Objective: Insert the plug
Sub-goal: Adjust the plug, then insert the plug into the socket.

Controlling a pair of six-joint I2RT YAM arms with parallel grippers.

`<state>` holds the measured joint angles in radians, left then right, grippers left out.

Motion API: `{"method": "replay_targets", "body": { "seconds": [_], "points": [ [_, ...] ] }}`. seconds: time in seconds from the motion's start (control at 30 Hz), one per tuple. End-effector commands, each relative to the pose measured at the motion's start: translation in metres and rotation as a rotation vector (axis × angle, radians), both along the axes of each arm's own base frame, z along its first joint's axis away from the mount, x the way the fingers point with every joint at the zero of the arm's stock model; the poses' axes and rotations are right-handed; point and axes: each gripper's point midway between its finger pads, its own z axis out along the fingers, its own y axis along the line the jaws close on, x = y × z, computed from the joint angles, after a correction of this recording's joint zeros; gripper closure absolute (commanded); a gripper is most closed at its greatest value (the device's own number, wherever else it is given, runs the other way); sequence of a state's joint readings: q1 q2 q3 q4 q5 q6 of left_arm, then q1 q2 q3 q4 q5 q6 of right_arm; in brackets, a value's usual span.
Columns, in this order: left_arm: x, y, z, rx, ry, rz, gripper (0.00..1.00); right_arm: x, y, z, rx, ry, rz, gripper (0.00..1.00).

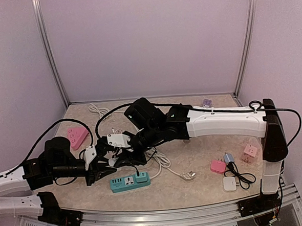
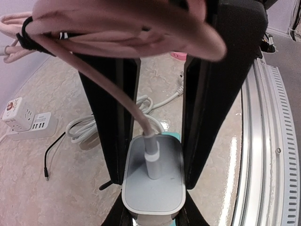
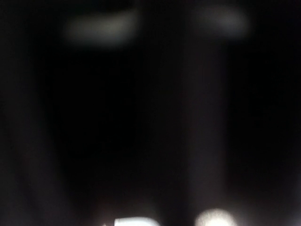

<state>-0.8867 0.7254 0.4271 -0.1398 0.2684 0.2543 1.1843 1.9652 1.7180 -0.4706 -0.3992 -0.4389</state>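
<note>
The plug is a white-grey adapter with a pale cable rising from its back. My left gripper is shut on it, one black finger against each side. The cable's bundled coil drapes over the gripper. Just beyond the plug a corner of the teal power strip shows. In the top view the left gripper hangs at the left end of the teal strip. My right gripper reaches in close above it. The right wrist view is almost black, so its jaws are hidden.
A white socket cube and loose white cable lie to the far side. A pink triangular socket, pink adapter, pink cube, white charger and corded white plug lie around. A metal rail edges the table.
</note>
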Motion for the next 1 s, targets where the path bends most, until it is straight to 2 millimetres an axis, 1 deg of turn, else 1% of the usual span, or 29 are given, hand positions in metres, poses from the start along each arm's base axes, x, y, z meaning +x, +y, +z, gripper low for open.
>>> {"method": "replay_targets", "body": {
  "seconds": [0.0, 0.03, 0.23, 0.27, 0.33, 0.37, 0.43, 0.5, 0.63, 0.73, 0.83, 0.9, 0.97],
  "points": [
    [0.004, -0.010, 0.053, -0.141, -0.088, -0.016, 1.00, 0.002, -0.012, -0.030, -0.098, 0.004, -0.038, 0.97],
    [0.005, -0.009, 0.054, -0.144, -0.088, -0.013, 1.00, 0.001, -0.012, -0.030, -0.100, 0.005, -0.035, 1.00],
    [0.006, -0.006, 0.051, -0.144, -0.074, -0.007, 1.00, 0.001, -0.016, -0.027, -0.097, 0.017, -0.030, 1.00],
    [0.006, -0.005, 0.048, -0.136, -0.073, -0.008, 0.94, 0.002, -0.016, -0.025, -0.093, 0.016, -0.036, 1.00],
    [0.005, -0.003, 0.042, -0.121, -0.075, -0.007, 0.57, 0.004, -0.017, -0.021, -0.078, 0.014, -0.047, 1.00],
    [0.005, -0.002, 0.039, -0.112, -0.073, -0.006, 0.45, 0.005, -0.017, -0.019, -0.069, 0.014, -0.052, 1.00],
    [0.005, 0.000, 0.035, -0.104, -0.077, -0.004, 0.28, 0.008, -0.017, -0.014, -0.049, 0.006, -0.065, 1.00],
    [0.004, 0.002, 0.030, -0.084, -0.079, -0.006, 0.20, 0.010, -0.018, -0.012, -0.046, -0.002, -0.075, 1.00],
    [0.006, 0.009, 0.028, -0.038, -0.104, 0.007, 0.12, 0.014, -0.018, -0.019, -0.065, -0.007, -0.095, 1.00],
    [0.021, 0.022, 0.041, -0.060, -0.104, 0.097, 0.09, 0.019, -0.015, -0.030, -0.096, -0.025, -0.125, 1.00],
    [0.042, 0.043, 0.057, -0.135, -0.067, 0.229, 0.08, 0.016, -0.012, -0.045, -0.134, -0.032, -0.120, 1.00],
    [0.052, 0.061, 0.066, -0.197, -0.047, 0.314, 0.07, 0.011, -0.012, -0.062, -0.178, -0.048, -0.108, 1.00],
    [0.063, 0.079, 0.070, -0.249, -0.029, 0.404, 0.07, 0.006, -0.012, -0.075, -0.217, -0.058, -0.095, 1.00]
  ]
}}
